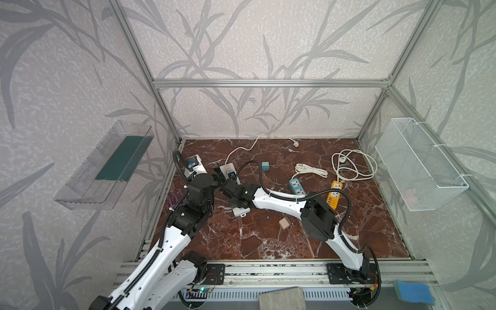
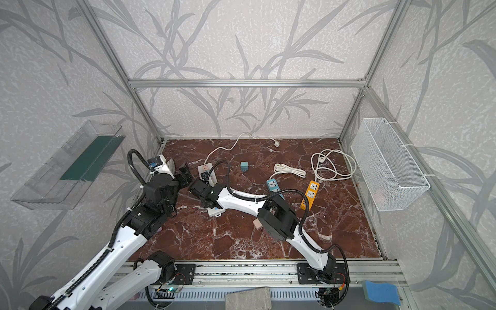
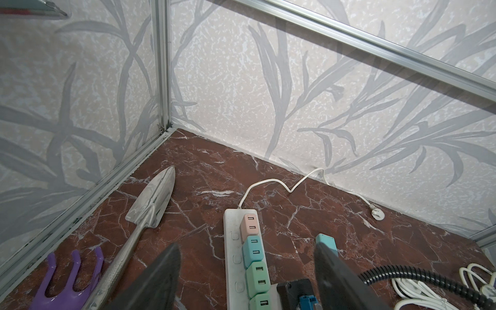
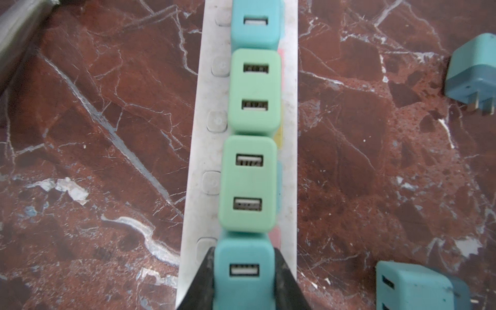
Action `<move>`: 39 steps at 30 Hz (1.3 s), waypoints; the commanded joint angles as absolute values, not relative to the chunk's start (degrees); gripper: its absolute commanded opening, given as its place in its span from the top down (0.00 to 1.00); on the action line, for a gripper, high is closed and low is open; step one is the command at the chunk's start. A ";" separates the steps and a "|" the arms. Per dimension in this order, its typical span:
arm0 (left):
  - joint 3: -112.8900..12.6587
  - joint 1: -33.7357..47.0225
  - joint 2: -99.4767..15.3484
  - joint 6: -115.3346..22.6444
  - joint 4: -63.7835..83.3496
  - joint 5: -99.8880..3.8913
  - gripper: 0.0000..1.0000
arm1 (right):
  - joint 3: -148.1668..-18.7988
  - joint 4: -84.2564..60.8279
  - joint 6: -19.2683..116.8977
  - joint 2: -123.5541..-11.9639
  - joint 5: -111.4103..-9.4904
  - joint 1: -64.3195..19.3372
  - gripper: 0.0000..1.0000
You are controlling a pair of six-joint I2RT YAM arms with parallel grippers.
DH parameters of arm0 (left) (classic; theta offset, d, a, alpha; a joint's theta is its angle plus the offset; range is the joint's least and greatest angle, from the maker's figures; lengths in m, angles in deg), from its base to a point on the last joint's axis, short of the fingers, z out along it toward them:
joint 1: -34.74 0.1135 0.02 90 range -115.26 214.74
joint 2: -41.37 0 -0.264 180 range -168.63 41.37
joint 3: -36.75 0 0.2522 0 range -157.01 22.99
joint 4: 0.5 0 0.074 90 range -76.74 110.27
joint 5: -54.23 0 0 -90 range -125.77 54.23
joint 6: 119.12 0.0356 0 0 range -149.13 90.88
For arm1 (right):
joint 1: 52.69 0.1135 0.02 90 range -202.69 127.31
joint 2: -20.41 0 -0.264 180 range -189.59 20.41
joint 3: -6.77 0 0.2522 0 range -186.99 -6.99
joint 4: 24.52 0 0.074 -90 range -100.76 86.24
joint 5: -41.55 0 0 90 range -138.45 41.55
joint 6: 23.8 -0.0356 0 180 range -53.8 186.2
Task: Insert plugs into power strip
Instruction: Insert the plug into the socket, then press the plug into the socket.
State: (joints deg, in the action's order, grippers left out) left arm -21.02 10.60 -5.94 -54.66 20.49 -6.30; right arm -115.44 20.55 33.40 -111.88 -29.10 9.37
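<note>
A white power strip point(image 3: 231, 257) lies on the marble floor at the back left, seen in a top view point(image 1: 238, 211). A pink plug point(image 3: 250, 224), a teal plug point(image 3: 253, 248) and two green plugs point(image 3: 259, 276) point(image 4: 248, 185) sit in it in a row. My right gripper point(image 4: 244, 271) is shut on another teal plug point(image 4: 243, 257), right in front of the row over the strip. My left gripper point(image 3: 247, 245) hangs open above the strip, holding nothing. Loose teal plugs point(image 1: 265, 166) point(image 4: 413, 290) and a pink one point(image 1: 284, 223) lie on the floor.
A metal trowel point(image 3: 153, 204) and a purple hand rake point(image 3: 69, 276) lie by the left wall. A blue strip point(image 1: 298, 186), an orange strip point(image 1: 334, 194) and coiled white cables point(image 1: 354, 166) are at the right. A wire basket point(image 1: 418, 163) hangs on the right wall.
</note>
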 commanded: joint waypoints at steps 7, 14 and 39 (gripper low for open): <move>-19.24 10.77 -2.69 -53.17 16.35 -4.48 0.10 | -111.59 25.33 36.90 -108.57 -38.26 8.58 0.46; -18.81 10.81 -2.51 -52.89 15.17 -6.12 0.09 | -108.89 23.71 39.02 -101.83 -38.54 8.65 0.39; -16.80 10.76 -3.20 -53.18 11.13 -9.72 0.06 | -107.36 13.78 49.93 -98.90 -35.53 5.53 0.37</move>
State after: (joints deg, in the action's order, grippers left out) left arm -17.33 10.60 -3.34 -53.13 12.29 -10.62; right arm -106.17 13.09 48.90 -98.51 -36.62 6.48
